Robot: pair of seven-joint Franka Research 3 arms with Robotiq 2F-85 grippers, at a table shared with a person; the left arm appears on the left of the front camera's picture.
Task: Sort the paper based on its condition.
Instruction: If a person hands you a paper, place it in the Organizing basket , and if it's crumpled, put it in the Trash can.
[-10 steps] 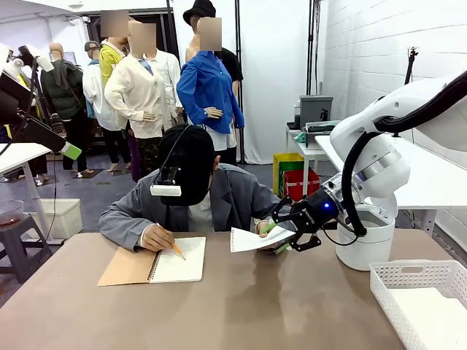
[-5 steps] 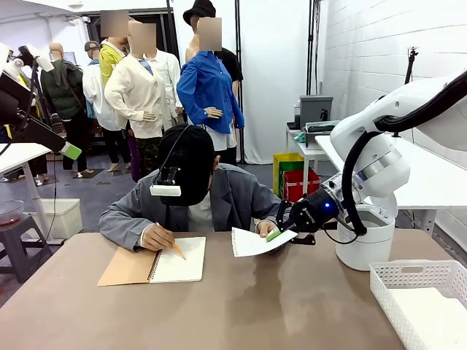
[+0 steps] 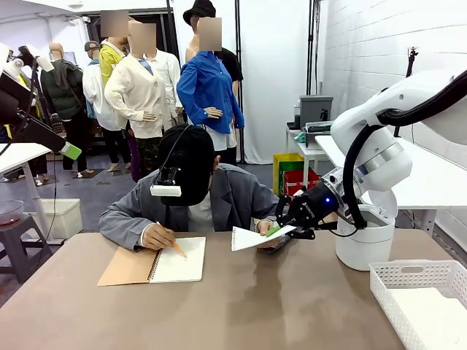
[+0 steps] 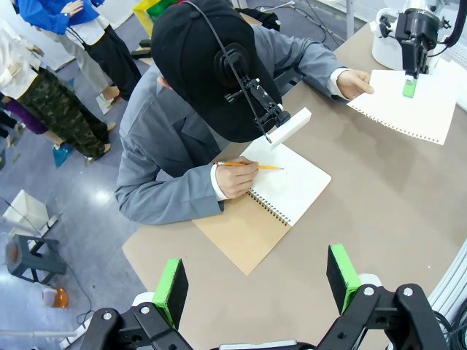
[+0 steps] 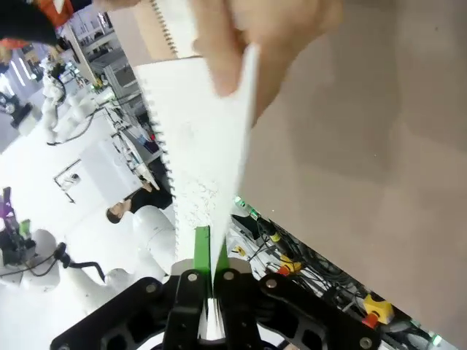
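Paper, one flat white loose sheet with tiny holes along one edge [image 3: 248,239], hangs just above the brown counter [image 3: 241,306] near its far side, to the right of the open spiral-bound notebook [image 3: 179,261] in which the seated person writes. The person's fingers [image 3: 264,227] pinch a far corner of the sheet. Right hand [image 3: 273,232] is clamped shut on the sheet's right edge. Left hand [image 4: 255,281] hovers high over the counter, pads wide apart, holding nothing.

Flat white sheet [image 3: 252,238], holes along one edge, held above table [image 3: 241,306].
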